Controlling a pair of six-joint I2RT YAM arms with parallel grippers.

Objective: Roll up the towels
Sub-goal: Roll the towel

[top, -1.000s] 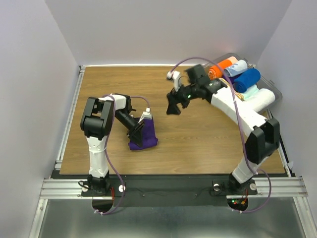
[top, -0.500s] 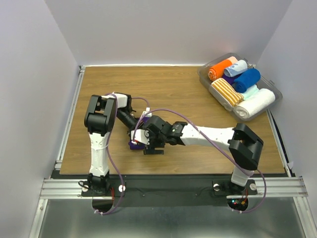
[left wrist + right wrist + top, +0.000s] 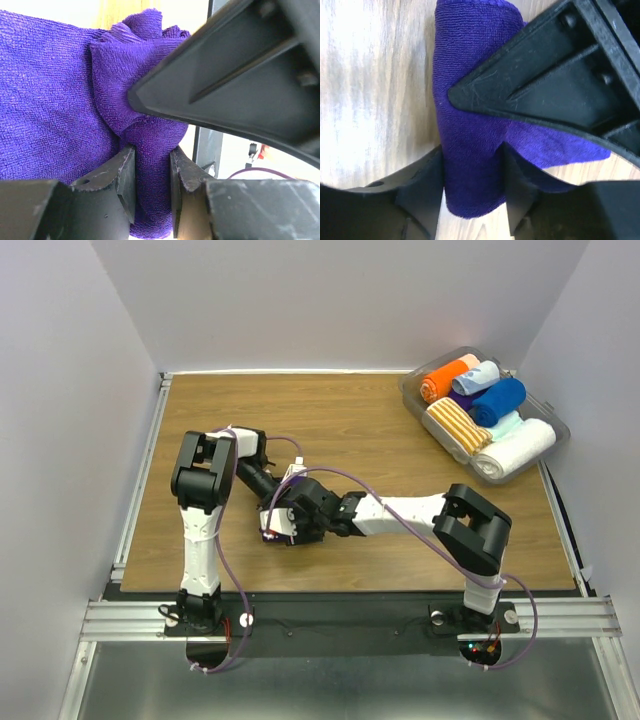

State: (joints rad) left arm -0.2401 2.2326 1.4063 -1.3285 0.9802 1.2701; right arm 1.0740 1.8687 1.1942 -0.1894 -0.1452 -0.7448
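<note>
While the left gripper pinches a fold of the purple towel, the right gripper clamps it alongside.

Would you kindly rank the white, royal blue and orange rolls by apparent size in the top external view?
Largest: white roll.
Then royal blue roll and orange roll, which look too alike to rank.

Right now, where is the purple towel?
Top view: the purple towel lies on the table's left half, between the fingers of the left gripper and right gripper.
</note>
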